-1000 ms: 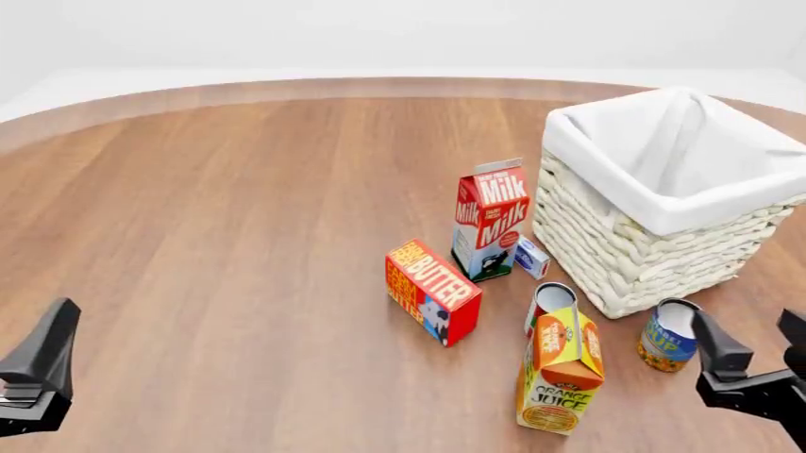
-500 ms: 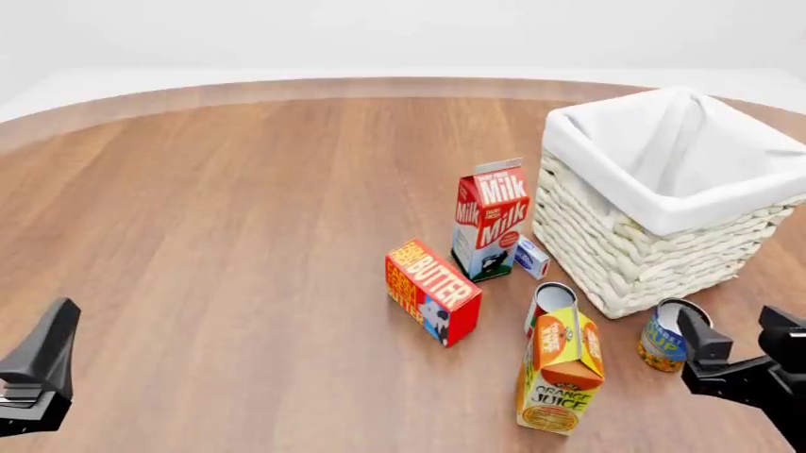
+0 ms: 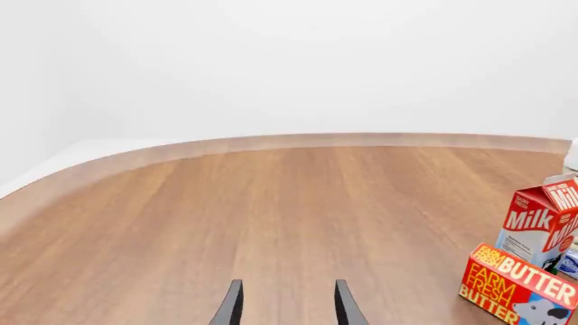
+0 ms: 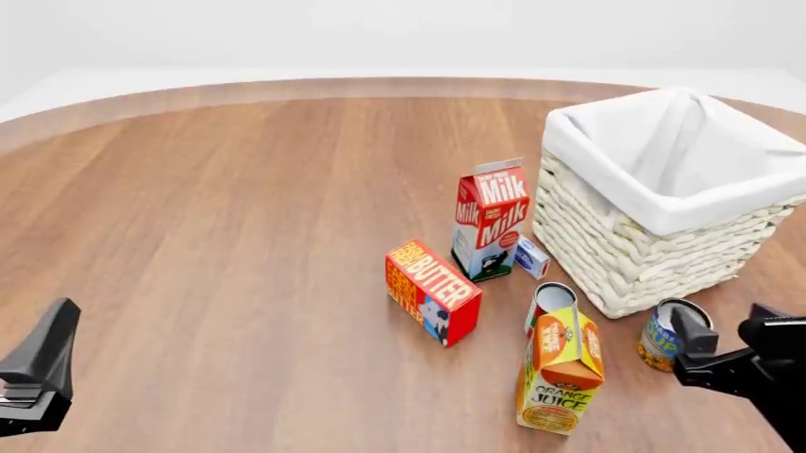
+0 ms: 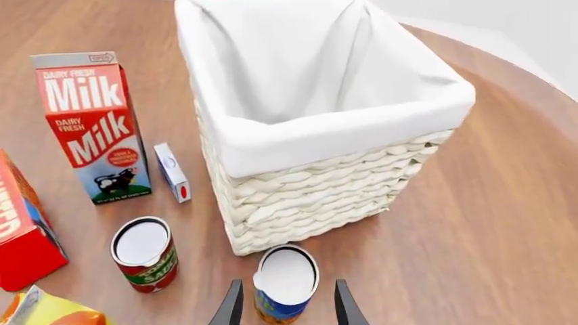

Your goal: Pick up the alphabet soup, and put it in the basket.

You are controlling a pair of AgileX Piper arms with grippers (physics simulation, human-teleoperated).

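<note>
Soup can: upright on the table, just beside the near corner of the basket. Right claw: fingers apart, still short of the can, not clamped. Left claw: fingers apart, holding nothing, over bare wood. Juice carton and red can crowd the soup can's left; open tabletop lies to its right.
</note>
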